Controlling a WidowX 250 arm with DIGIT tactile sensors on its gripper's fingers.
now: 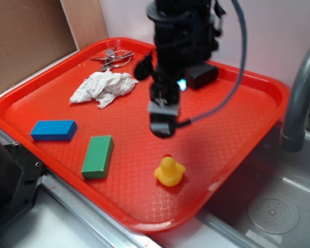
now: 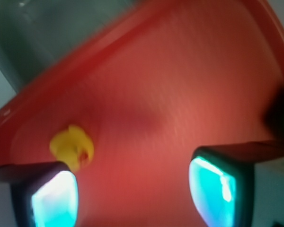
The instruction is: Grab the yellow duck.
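The yellow duck stands on the red tray near its front edge, its orange-red beak pointing away from the front. My gripper hangs above the tray, a short way behind and slightly left of the duck, not touching it. In the wrist view the yellow duck sits just beyond the left finger, outside the gap. The gripper is open, with only bare tray between its glowing cyan pads. The picture is blurred by motion.
A green block and a blue block lie at the tray's front left. A crumpled white cloth and metal scissors lie at the back left. A sink with a grey faucet is on the right.
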